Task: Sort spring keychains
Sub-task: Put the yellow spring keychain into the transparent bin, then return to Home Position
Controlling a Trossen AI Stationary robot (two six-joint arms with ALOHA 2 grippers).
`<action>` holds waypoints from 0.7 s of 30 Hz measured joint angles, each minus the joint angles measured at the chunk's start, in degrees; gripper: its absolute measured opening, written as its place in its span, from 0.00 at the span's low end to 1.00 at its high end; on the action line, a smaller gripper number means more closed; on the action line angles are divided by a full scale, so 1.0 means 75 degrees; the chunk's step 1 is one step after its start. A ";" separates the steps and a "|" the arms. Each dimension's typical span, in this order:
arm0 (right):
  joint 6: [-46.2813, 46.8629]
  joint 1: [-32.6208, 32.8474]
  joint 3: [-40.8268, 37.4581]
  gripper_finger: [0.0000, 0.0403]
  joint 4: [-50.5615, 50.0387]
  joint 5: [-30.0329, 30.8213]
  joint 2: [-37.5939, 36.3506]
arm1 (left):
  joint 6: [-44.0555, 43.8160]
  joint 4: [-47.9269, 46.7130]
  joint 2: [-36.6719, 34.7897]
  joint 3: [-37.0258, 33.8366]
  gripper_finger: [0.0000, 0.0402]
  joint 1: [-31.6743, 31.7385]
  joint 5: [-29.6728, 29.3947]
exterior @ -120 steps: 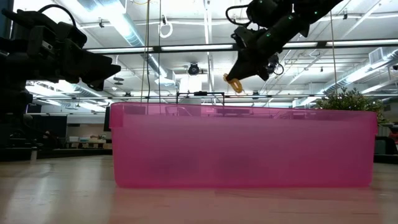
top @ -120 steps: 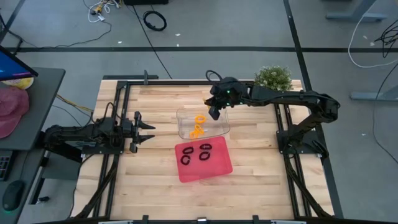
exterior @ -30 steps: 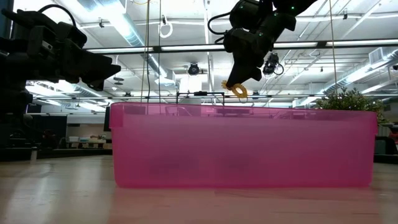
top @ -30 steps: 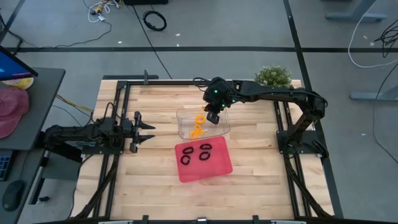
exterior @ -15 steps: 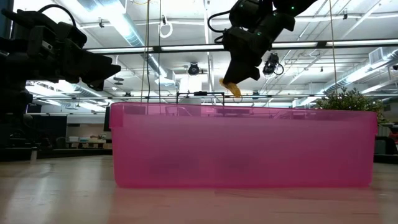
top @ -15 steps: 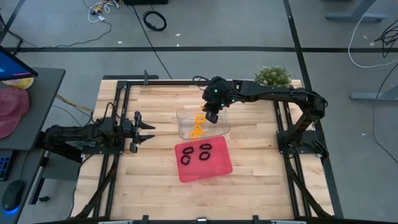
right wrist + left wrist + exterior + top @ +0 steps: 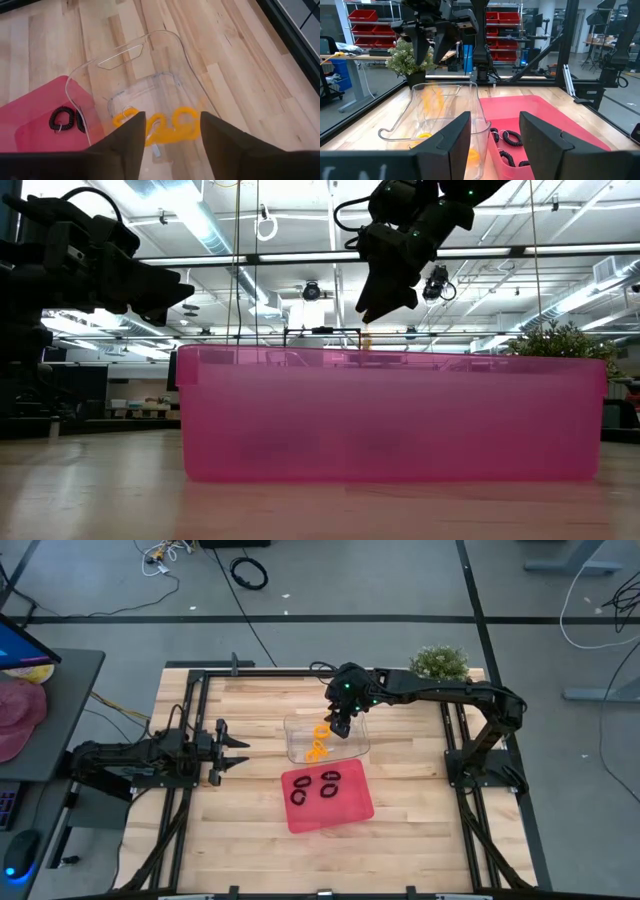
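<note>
Orange spring keychains (image 7: 159, 125), joined by the one just dropped, lay in the clear bin (image 7: 327, 737); black ones (image 7: 315, 785) sat in the red tray (image 7: 345, 808). Right claw (image 7: 341, 727) hung above, fingers apart; left claw (image 7: 238, 748) waited parted over the surface's left. Lifting straight up would avoid snagging.

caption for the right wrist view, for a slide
Right tool open above clear tray holding orange keychains.

Orange spring keychains (image 7: 159, 126) lie in the clear, colourless tray (image 7: 352, 743). Black spring keychains (image 7: 315, 786) lie in the red tray (image 7: 350, 808). The bench (image 7: 260, 790) is pale striped wood. Both arms are black.
</note>
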 joint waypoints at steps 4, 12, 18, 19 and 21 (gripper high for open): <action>-0.0001 0.0000 0.0000 0.51 0.0000 0.0001 0.0000 | 0.0000 0.0000 -0.0001 0.0000 0.43 -0.0003 0.0000; -0.0003 0.0000 0.0000 0.53 0.0029 0.0000 0.0000 | 0.0000 0.0000 0.0002 -0.0001 0.43 -0.0001 0.0000; -0.0003 0.0000 0.0000 0.52 0.0064 0.0000 0.0000 | 0.0000 0.0000 0.0000 0.0000 0.43 -0.0003 0.0000; -0.0004 0.0000 0.0000 0.52 0.0093 0.0000 0.0000 | 0.0000 0.0000 0.0000 0.0000 0.43 -0.0001 0.0000; -0.0006 0.0000 0.0000 0.52 0.0165 0.0000 0.0000 | 0.0000 0.0000 0.0001 0.0000 0.43 -0.0002 0.0000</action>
